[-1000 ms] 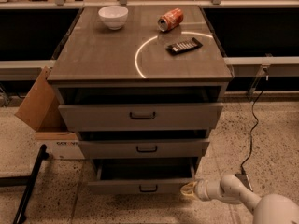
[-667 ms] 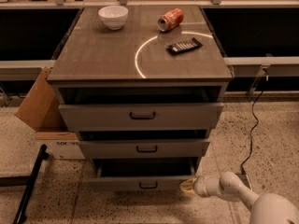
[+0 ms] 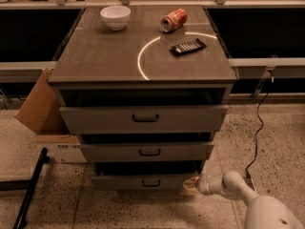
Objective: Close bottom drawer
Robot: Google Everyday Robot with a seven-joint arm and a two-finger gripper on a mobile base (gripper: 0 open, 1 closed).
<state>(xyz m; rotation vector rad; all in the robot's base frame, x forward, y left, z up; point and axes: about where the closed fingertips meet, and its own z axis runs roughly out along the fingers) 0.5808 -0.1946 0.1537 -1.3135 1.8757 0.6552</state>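
At the far left, a black bar (image 3: pixel 29 187) is seen lying slanted on the speckled floor. Just beside the cabinet's left side, an open cardboard box (image 3: pixel 42 109) is placed. On the cabinet top (image 3: pixel 105 56), a white bowl (image 3: pixel 115 17) is set upright near the back left corner. A thin white arc is drawn on the surface towards the middle.

Below the top, three grey drawers are stacked, each one pulled out a little, so that a dark gap is seen above each front. The bottom drawer (image 3: pixel 119 181) is found lowest, just above the floor, with a small dark handle (image 3: pixel 151 183) in the middle of its narrow front. It is not fully shut.

Further right on the top, a red can (image 3: pixel 174 19) is laid on its side, and a dark flat device (image 3: pixel 188 47) is placed near it, in front.

The gripper (image 3: pixel 191 184) is held low, at the right end of the bottom drawer's front, very near or touching it. It is closed. The pale arm (image 3: pixel 228 185) is extended from the lower right corner. A black cable (image 3: pixel 258 128) is hung down at the right.
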